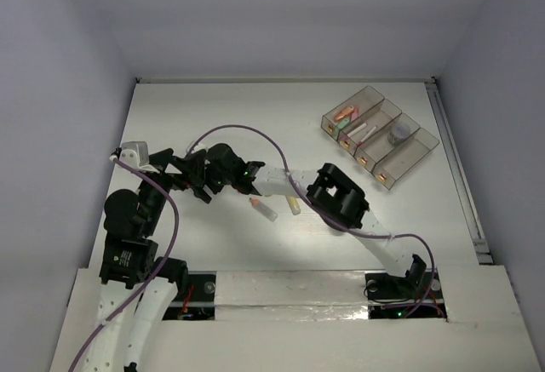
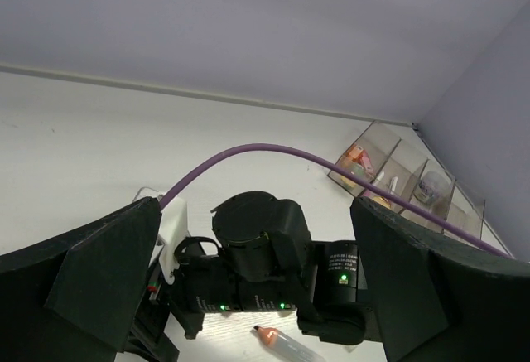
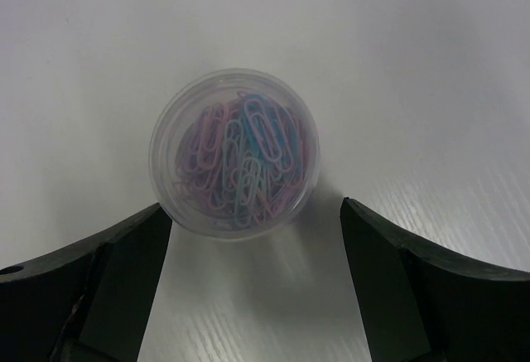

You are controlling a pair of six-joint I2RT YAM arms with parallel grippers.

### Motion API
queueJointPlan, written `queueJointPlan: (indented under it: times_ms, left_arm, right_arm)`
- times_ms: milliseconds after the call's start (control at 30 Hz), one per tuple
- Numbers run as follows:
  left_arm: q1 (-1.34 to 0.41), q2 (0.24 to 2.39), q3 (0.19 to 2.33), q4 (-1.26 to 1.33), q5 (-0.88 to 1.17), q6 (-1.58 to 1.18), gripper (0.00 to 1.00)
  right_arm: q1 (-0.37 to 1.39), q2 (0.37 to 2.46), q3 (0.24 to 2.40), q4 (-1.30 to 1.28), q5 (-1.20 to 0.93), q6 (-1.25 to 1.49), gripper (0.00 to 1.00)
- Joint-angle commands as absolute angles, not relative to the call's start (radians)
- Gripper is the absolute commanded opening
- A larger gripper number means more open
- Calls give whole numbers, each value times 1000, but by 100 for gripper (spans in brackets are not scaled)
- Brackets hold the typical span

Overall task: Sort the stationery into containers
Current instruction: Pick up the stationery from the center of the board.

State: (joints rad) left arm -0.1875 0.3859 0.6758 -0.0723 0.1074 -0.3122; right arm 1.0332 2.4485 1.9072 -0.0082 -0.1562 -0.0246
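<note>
A round clear tin of pink and blue paper clips (image 3: 234, 153) lies on the white table just ahead of my right gripper (image 3: 252, 213). That gripper is open, with its left fingertip (image 3: 153, 221) near the tin's rim. In the top view the right gripper (image 1: 196, 180) reaches far left and hides the tin. My left gripper (image 1: 173, 174) is open and empty, facing the right wrist (image 2: 257, 246). A white marker with an orange tip (image 1: 262, 210) and a yellowish piece (image 1: 294, 205) lie on the table. The four joined smoky bins (image 1: 419, 152) stand at the back right.
The bins hold pink, orange and green markers (image 1: 345, 115), a white pen (image 1: 364, 128), a round tin (image 1: 398, 131) and small orange bits (image 1: 381, 174). A purple cable (image 1: 247, 134) loops over the right arm. Both arms crowd the table's left half.
</note>
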Motion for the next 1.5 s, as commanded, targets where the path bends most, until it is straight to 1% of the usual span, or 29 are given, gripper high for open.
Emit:
queueJointPlan:
  times_ms: [0, 133, 300, 333, 400, 433, 467, 533, 600, 733, 833, 1033, 1167, 1300, 1400, 1433, 1467]
  left_arm:
    - [-178, 388, 718, -34, 113, -304, 99]
    - [-178, 388, 715, -31, 121, -305, 99]
    - [-178, 387, 713, -31, 126, -308, 99]
    - [-178, 387, 712, -31, 127, -307, 99]
    - [-178, 387, 712, -31, 127, -308, 99]
    - [-178, 387, 712, -31, 127, -307, 99]
    - [-178, 387, 712, -31, 129, -307, 99]
    - [-178, 388, 713, -31, 129, -308, 99]
    - [-178, 385, 712, -31, 127, -308, 99]
    - [-178, 383, 712, -31, 127, -307, 99]
    - [-178, 383, 712, -31, 129, -307, 99]
    - [-178, 382, 712, -31, 129, -307, 99]
    - [-178, 382, 712, -32, 129, -307, 99]
    - [-178, 380, 710, -32, 130, -308, 99]
    - [-178, 380, 709, -29, 135, -308, 99]
    - [-178, 383, 707, -28, 138, -310, 99]
    - [-178, 383, 707, -26, 141, -308, 99]
  right_arm:
    - [1034, 2456, 1980, 112, -130, -2, 88]
    - [1034, 2470, 1991, 143, -133, 37, 85]
    - [1034, 2487, 2008, 152, -143, 52, 83]
    - [1034, 2487, 2005, 162, -140, 54, 78]
    - [1034, 2488, 2013, 164, -129, 58, 73]
    - [1034, 2490, 2017, 155, -124, 58, 63]
    - [1034, 2490, 2022, 150, -114, 54, 60]
    - [1034, 2484, 2016, 153, -104, 51, 57]
    - [1034, 2473, 2003, 161, -89, 48, 56]
    - [1034, 2435, 1962, 199, -60, 41, 51]
    - [1034, 2373, 1878, 274, -31, 52, 49]
    - [1034, 2218, 1711, 386, 37, 93, 49]
    - [986, 2123, 1612, 457, 51, 181, 49]
    - [889, 2014, 1491, 497, 69, 241, 49]
    - [815, 1899, 1364, 523, 83, 279, 49]
    - [758, 1866, 1332, 525, 89, 284, 49]
    - [729, 1794, 1268, 523, 112, 287, 50]
